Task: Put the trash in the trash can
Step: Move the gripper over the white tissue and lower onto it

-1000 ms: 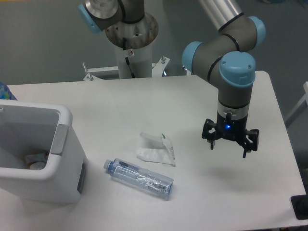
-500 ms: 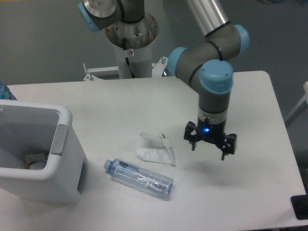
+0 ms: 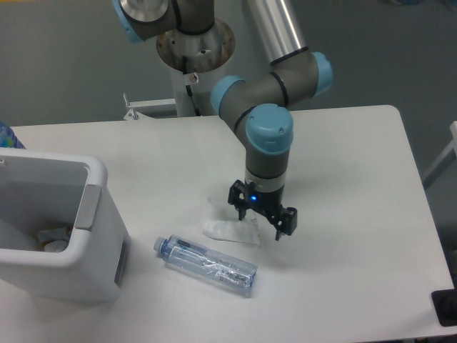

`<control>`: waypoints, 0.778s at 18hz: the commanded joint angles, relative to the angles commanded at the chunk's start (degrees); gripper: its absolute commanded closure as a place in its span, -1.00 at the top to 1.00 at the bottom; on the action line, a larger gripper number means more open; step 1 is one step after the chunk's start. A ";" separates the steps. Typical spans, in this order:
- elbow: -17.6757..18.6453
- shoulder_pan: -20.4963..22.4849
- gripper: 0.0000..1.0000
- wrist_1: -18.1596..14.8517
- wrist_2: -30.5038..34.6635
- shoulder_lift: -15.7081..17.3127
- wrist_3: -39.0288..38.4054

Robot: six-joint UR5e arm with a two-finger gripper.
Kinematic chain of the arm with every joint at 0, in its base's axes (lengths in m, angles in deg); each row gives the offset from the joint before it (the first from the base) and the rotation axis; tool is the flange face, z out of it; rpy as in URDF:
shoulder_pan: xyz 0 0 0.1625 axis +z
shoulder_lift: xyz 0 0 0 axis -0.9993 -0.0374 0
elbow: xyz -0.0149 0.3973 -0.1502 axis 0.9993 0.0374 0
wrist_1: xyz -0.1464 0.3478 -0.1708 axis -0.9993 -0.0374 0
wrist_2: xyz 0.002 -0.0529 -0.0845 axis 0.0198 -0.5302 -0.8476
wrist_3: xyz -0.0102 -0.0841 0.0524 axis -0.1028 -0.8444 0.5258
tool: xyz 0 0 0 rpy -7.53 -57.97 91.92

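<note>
White crumpled plastic wrapper [image 3: 227, 219] lies on the worktop just under the wide-open, empty jaws, crushed clear plastic bottle [image 3: 206, 266] below-left, boxy white bin [image 3: 86, 236] far left; neither binned yet.

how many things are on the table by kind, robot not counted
plastic wrapper: 1
plastic bottle: 1
trash can: 1
total: 3
Some scraps show inside the can, too unclear to count. The open gripper hangs over the wrapper's right edge.
</note>
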State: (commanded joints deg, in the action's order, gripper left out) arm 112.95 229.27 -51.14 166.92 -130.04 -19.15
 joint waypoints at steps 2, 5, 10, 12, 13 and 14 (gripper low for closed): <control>-0.34 0.35 1.00 -2.54 0.00 0.97 2.12; 0.18 -0.17 1.00 -5.19 0.00 1.15 2.74; 1.76 -3.78 1.00 -5.02 0.09 -0.43 2.83; 1.94 -3.87 0.97 -5.10 0.09 -0.61 2.92; 1.85 -3.87 0.75 -5.10 0.17 -1.04 2.92; 1.85 -3.87 0.35 -5.37 0.18 -1.05 3.01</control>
State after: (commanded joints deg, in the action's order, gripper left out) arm 114.80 225.41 -56.50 167.10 -131.09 -16.14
